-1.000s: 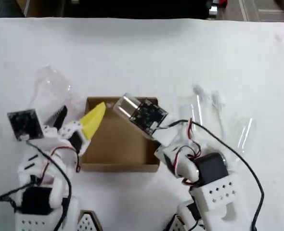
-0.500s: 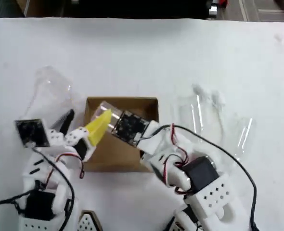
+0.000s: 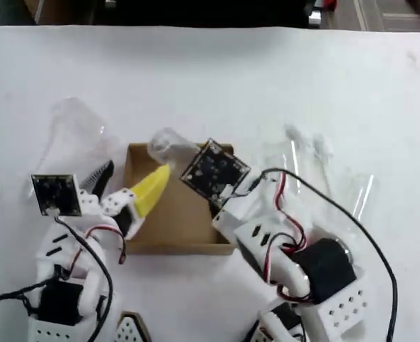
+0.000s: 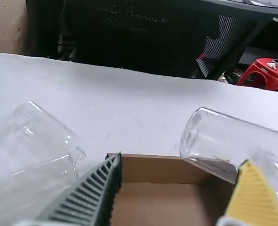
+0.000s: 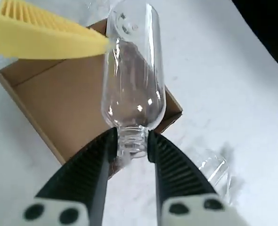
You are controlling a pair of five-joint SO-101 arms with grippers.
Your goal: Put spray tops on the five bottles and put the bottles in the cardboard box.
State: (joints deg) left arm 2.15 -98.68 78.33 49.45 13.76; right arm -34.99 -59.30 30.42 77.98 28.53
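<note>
A shallow cardboard box (image 3: pixel 174 239) lies open on the white table between the two arms. My right gripper (image 5: pixel 132 141) is shut on the neck of a clear bottle (image 5: pixel 134 80), which has no spray top. The bottle (image 3: pixel 166 142) is held tilted over the box's far edge, base pointing away from the arm. My left gripper (image 3: pixel 135 169) stands open over the box's left side, its yellow finger (image 5: pixel 40 37) close beside the held bottle (image 4: pixel 224 141). Another clear bottle (image 4: pixel 35 146) lies on the table left of the box (image 4: pixel 162 188).
Clear bottles (image 3: pixel 75 121) lie on the table left of the box. More clear pieces (image 3: pixel 310 157) are scattered to its right, some near the right arm's base (image 3: pixel 359 192). The table's far edge (image 3: pixel 210 27) faces a black chair.
The right arm swung the bottle left and down toward the box, then lifted it back over the box's far edge. The left gripper shifted slightly right, over the box.
</note>
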